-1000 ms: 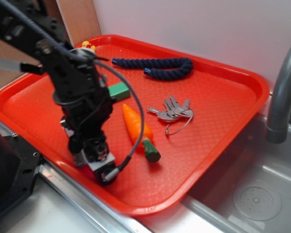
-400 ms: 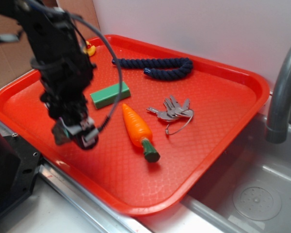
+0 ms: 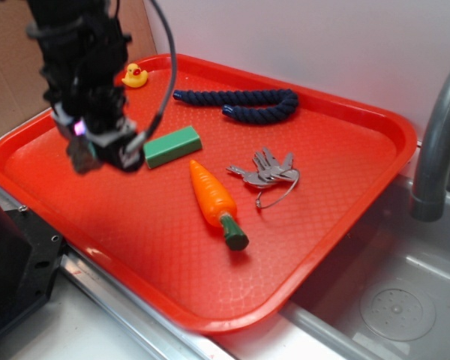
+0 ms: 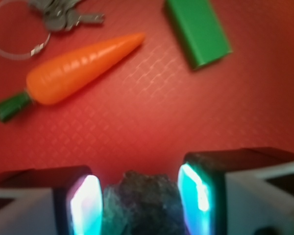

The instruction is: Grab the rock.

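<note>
Hanging above the left part of the red tray, the gripper has the rock pinched between its two fingers, closed in until their pads press its sides. From the wrist view the rock is a dark, rough grey-brown lump filling the gap between the glowing pads; only its upper part shows, so which way its longer side runs cannot be told. In the exterior view the rock is a blurry lump between the fingers, and the gripper looks clear of the tray floor.

The tray holds everything else. A green block lies just beside the gripper, its length running toward the tray's far right. An orange carrot lies near the middle, pointed tip toward the block, green stub toward the near rim. A bunch of keys on a wire ring sits just right of the carrot. A dark blue rope curls along the far side, and a small yellow duck sits in the far left corner.
</note>
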Robot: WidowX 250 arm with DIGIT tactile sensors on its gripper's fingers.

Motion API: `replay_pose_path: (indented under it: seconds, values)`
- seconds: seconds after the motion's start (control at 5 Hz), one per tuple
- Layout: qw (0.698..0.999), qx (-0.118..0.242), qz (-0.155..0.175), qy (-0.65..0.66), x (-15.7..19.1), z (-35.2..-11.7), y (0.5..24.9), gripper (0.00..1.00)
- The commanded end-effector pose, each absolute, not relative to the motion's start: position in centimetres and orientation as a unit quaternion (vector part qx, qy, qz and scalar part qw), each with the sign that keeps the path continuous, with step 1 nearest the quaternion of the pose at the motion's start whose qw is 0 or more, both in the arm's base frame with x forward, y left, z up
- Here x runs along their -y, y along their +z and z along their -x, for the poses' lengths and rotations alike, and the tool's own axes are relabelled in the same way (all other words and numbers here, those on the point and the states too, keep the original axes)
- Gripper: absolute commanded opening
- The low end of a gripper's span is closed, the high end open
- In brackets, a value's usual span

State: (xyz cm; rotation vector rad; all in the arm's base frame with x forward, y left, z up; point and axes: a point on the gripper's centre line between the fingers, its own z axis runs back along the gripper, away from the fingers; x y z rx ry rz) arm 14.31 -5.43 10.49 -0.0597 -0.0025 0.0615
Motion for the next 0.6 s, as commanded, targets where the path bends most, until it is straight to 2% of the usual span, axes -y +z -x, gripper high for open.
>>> replay_pose_path:
  seconds: [0.0, 0.2, 0.4]
  values:
    - [0.974, 0.037, 0.067, 0.213, -0.6, -17.1, 17.5, 0.0]
    - [0.957, 0.077, 0.076, 0.268, -3.7, -16.5, 19.8, 0.0]
    - [0.954, 0.09, 0.074, 0.277, -5.1, -17.3, 20.9, 0.0]
